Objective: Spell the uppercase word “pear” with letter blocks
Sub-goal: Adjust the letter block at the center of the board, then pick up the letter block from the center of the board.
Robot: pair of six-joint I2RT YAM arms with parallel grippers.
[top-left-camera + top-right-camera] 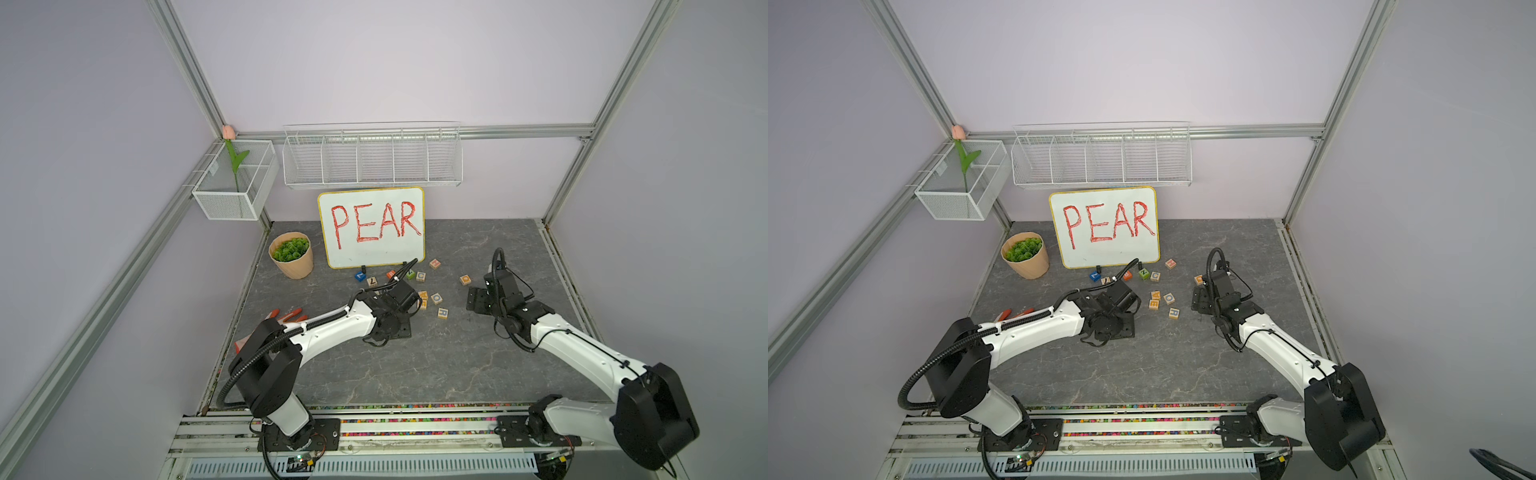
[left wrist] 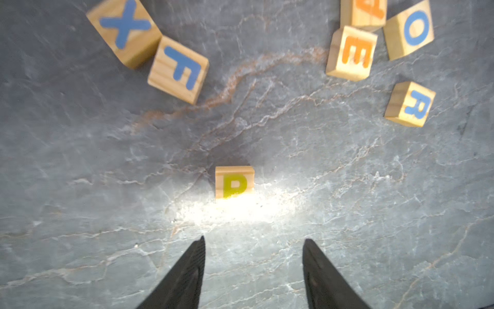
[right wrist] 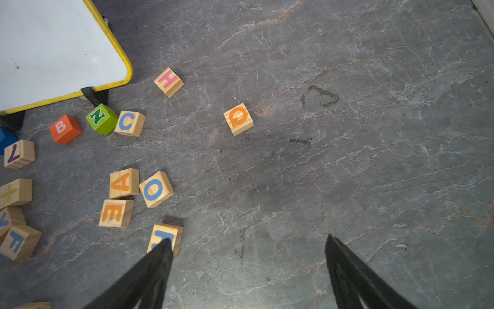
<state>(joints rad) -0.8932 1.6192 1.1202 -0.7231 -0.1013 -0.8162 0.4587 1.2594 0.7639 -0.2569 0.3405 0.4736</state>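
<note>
two arms reach in over the grey stone-look bench [image 1: 457, 361] from its front edge. the left gripper [image 2: 254, 240] hangs near the middle of the bench with its jaws parted and nothing between them. the yellow p block [image 2: 234, 182] lies flat on the bench just ahead of the fingertips, apart from them, in a bright patch of glare. past it, in the left wrist view, the orange e block [image 2: 352, 52] sits close under the orange a block [image 3: 123, 183], with a blue o block [image 3: 155, 189] right beside both. the blue r block [image 2: 410, 104] lies alone, a little nearer the front edge. the right gripper [image 3: 248, 239] is spread wide and empty too. one of its fingers crosses in front of the r block in the right wrist view, and i cannot tell whether they touch. a whiteboard [image 1: 372, 226] with "pear" in red stands left of the middle of the back edge, and a potted plant [image 1: 291, 254] sits near the back left corner. at the board's foot lie a red b cube [image 3: 65, 129], a green n cube [image 3: 101, 118] and a wooden c block [image 3: 130, 123]. an h block [image 3: 168, 81] and a q block [image 3: 238, 119] lie further towards the right edge.
</note>
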